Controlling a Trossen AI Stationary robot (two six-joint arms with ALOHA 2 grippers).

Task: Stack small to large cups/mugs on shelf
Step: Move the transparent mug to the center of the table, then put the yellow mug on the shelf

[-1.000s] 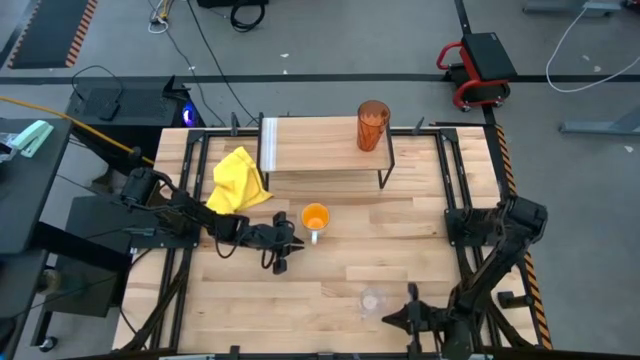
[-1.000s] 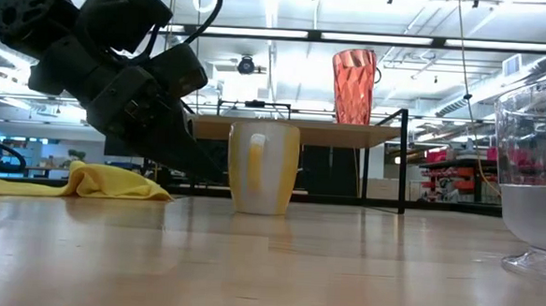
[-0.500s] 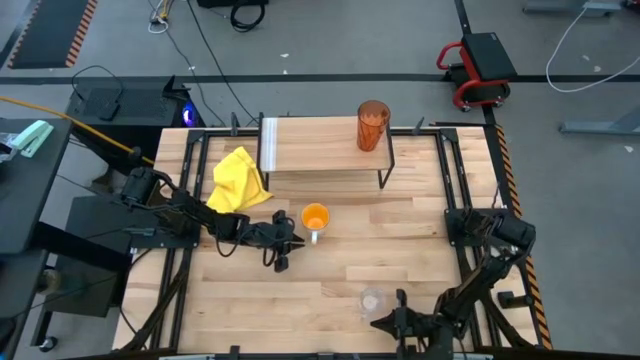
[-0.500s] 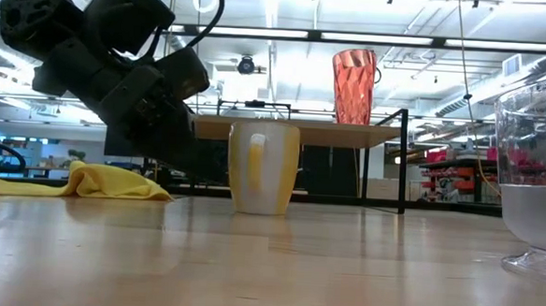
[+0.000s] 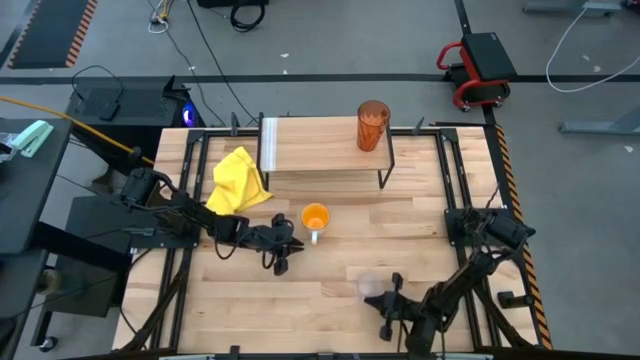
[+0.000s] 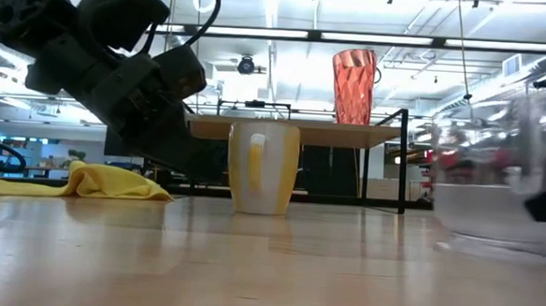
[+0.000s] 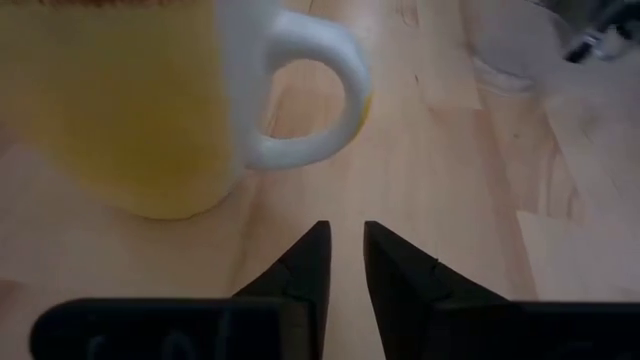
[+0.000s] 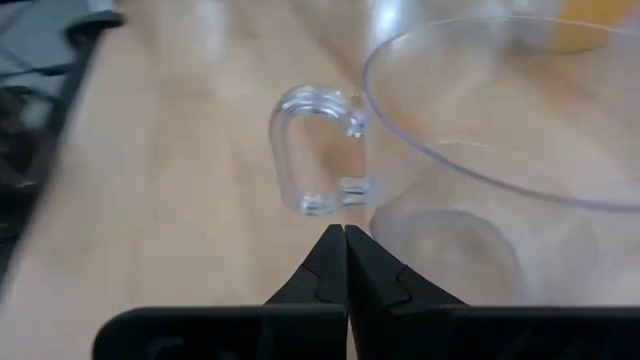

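Shelf (image 5: 320, 150) holds only the amber tumbler (image 5: 372, 125). Since a second ago we've swung the right gripper (image 8: 345, 240), fingers pressed together, up against the glass cup (image 8: 480, 170), nudging it toward the shelf. Left gripper (image 7: 342, 250), narrowly parted and empty, waits beside the orange mug (image 5: 315, 218); neither cup is gripped yet.

1. Tumbler (image 5: 372, 125) on shelf (image 5: 320, 150), at its right end.
2. Mug (image 5: 315, 219) on counter (image 5: 420, 230) in front of shelf; cloth (image 5: 238, 182) left of it.
3. Glass cup (image 5: 373, 287) near counter's front edge, right of mug.

Left tool (image 7: 343, 240) low, fingers slightly parted, right tool (image 8: 345, 243) low, fingers together
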